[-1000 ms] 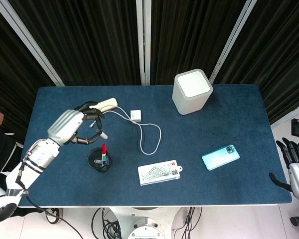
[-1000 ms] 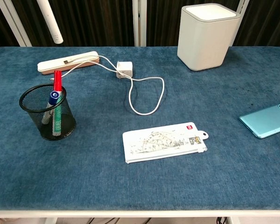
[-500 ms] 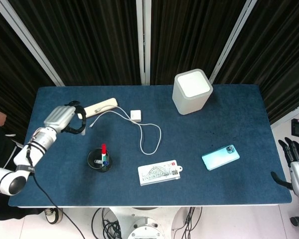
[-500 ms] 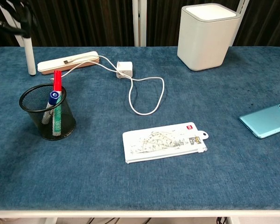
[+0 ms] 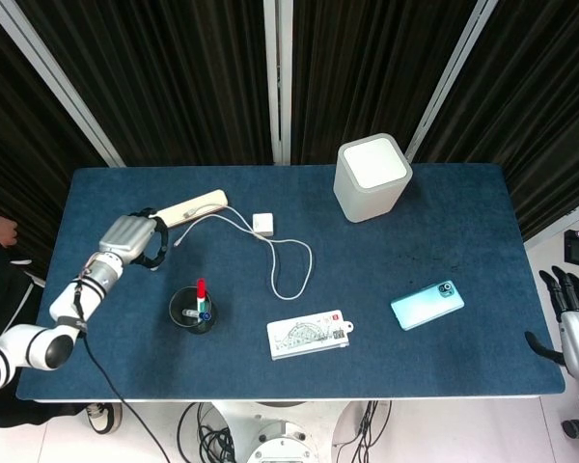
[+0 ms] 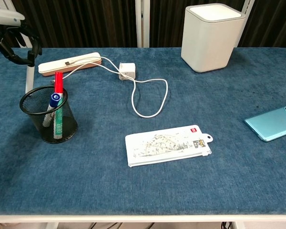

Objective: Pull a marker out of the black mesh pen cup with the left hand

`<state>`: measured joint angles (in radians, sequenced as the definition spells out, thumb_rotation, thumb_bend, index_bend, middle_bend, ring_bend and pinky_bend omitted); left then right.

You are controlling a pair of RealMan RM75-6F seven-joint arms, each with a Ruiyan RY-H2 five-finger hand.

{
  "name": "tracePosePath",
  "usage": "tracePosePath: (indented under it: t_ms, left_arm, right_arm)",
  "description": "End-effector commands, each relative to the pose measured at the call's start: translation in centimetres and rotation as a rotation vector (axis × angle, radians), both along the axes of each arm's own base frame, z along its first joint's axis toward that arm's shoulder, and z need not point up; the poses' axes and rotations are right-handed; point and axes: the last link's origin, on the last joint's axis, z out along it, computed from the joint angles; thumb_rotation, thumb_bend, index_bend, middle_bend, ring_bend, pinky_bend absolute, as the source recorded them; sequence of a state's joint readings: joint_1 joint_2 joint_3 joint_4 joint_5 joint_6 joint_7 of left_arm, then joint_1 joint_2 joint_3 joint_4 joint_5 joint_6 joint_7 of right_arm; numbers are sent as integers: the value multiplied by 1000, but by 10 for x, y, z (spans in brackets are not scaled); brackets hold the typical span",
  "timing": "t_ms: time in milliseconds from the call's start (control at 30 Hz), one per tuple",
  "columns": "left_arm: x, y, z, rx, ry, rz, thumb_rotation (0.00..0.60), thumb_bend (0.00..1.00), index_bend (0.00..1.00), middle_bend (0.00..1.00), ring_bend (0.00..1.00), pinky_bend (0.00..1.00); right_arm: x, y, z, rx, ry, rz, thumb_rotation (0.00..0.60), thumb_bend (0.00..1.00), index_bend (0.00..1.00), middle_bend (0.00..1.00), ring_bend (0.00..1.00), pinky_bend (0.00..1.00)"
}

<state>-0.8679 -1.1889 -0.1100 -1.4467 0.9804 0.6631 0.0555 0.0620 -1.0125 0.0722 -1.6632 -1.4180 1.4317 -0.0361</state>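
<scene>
Now the left robot hand (image 5: pixel 135 241) has lowered the marker (image 6: pixel 29 78) tableward.

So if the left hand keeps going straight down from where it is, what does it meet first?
Probably the blue tabletop: the white marker held by the left hand hangs tip-down behind the black mesh pen cup, seemingly clear of its rim, though depth is uncertain.

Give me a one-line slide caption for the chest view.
Left hand holds a white marker upright behind the black mesh pen cup.
</scene>
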Motion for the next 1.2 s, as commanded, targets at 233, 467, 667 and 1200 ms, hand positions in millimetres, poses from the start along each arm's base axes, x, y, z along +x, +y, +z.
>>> tracePosePath:
  t_ms: [233, 467, 667, 1200]
  left_arm:
    - [21, -12, 6, 96, -129, -133, 600, 61, 0, 194, 106, 209]
    - [19, -45, 35, 236, -104, -259, 600, 101, 60, 190, 104, 209]
    - [-29, -104, 41, 400, 16, -295, 600, 134, 129, 164, 58, 179]
    - [-126, -183, 48, 488, 75, -88, 600, 132, 55, 61, 0, 118]
  right_arm:
    - [1, -1, 2, -11, -5, 10, 600, 176, 0, 0, 0, 0]
    - [1, -2, 0, -8, -7, 14, 600, 176, 0, 0, 0, 0]
    - [0, -4, -7, -13, -12, 38, 600, 176, 0, 0, 0, 0]
    - [8, -6, -39, 40, 10, 111, 600, 176, 0, 0, 0, 0]
